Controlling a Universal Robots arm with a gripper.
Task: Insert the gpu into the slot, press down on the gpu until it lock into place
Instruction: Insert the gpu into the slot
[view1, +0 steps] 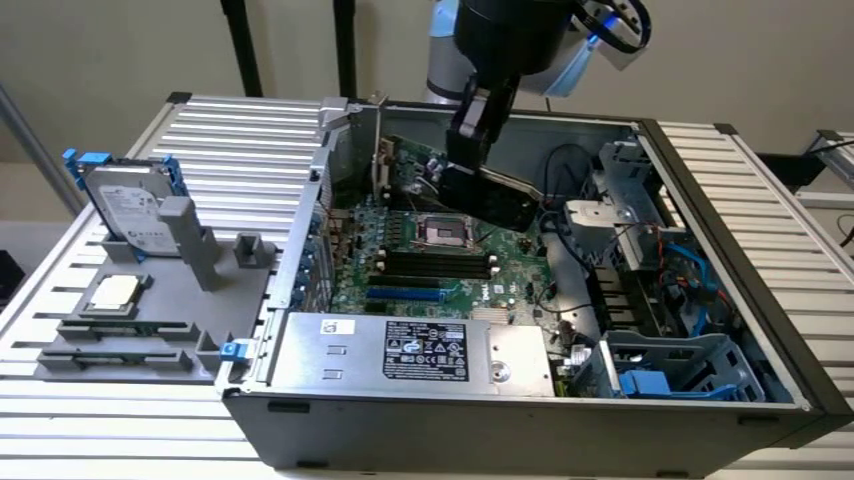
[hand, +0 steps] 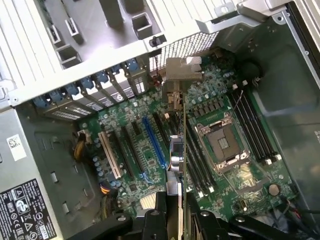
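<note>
The gpu (view1: 495, 196), a black card, hangs tilted above the motherboard inside the open computer case, with my gripper (view1: 470, 160) shut on its upper edge. In the wrist view the gpu (hand: 176, 150) appears edge-on, its metal bracket (hand: 182, 71) toward the case's rear slots, and my gripper (hand: 175, 217) clamps it from both sides. The slot (view1: 402, 293), a long bright-blue strip, lies on the board toward the power supply, apart from the card. From the wrist the slot (hand: 154, 142) runs at a slant to the card and off to one side of it.
A silver power-supply box (view1: 414, 350) fills the case's front. The CPU socket (view1: 445, 233) and black memory sockets (view1: 434, 265) lie under the card. Cables and a drive cage (view1: 667, 370) crowd the exterior view's right. A hard drive (view1: 127, 205) and grey fixture (view1: 120, 330) sit outside on the left.
</note>
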